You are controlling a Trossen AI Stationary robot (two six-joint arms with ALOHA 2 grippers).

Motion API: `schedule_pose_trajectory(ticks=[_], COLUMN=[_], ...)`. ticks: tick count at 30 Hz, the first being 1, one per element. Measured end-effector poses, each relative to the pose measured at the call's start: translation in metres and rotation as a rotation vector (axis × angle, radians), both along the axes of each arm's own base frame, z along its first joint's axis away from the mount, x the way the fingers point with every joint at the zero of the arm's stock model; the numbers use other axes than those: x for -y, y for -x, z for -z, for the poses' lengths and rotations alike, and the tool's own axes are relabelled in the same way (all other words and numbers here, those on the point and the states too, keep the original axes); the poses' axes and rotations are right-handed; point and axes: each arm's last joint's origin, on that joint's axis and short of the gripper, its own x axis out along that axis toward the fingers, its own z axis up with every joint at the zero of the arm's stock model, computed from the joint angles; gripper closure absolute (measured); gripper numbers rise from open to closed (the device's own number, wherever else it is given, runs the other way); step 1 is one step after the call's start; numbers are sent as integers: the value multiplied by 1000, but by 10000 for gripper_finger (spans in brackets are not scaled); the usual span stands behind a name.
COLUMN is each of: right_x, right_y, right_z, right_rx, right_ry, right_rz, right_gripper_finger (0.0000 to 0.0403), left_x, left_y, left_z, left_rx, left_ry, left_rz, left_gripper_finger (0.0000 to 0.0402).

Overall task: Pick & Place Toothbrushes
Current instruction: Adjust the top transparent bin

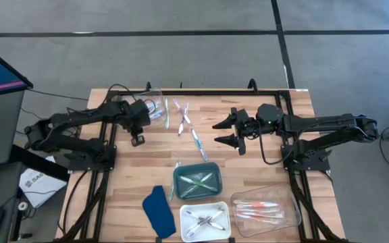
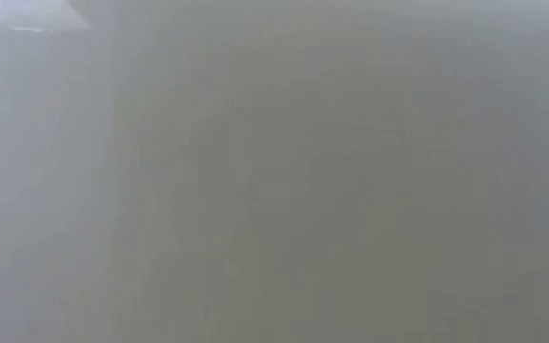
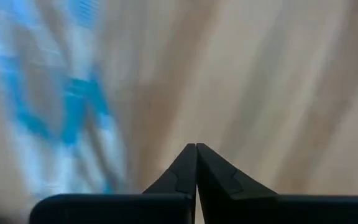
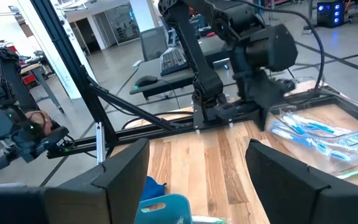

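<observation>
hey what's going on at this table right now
A two-armed robot is sorting toothbrushes into trays by colour. The green tray, white tray and clear tray near the front each hold some. A few loose toothbrushes lie mid-table. The left claw is shut by a clear tray of blue brushes; whether it grips one is unclear. The right claw hangs open, empty, above the table.

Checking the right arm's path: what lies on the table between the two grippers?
In the high view, loose toothbrushes lie on bare wood between the shut left gripper and the open right gripper.
</observation>
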Motion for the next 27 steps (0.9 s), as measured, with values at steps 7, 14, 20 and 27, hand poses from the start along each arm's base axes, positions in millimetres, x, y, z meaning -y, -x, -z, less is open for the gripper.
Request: schedule_pose_trajectory(ticks=[7, 14, 20, 27], right_x=[0, 0, 0, 0], right_y=[0, 0, 0, 0], right_z=[0, 0, 0, 0], right_rx=[0, 0, 0, 0], right_ry=[0, 0, 0, 2], right_rz=[0, 0, 0, 1], right_gripper_finger=[143, 143, 143, 143], left_x=[-9, -22, -27, -20], left_y=[-1, 5, 6, 6], left_z=[-4, 5, 6, -3], left_rx=[-38, -93, -101, -17], left_ry=[-145, -149, -171, -160], left_rz=[-99, -198, -224, -213], left_gripper_finger=[401, 401, 401, 401])
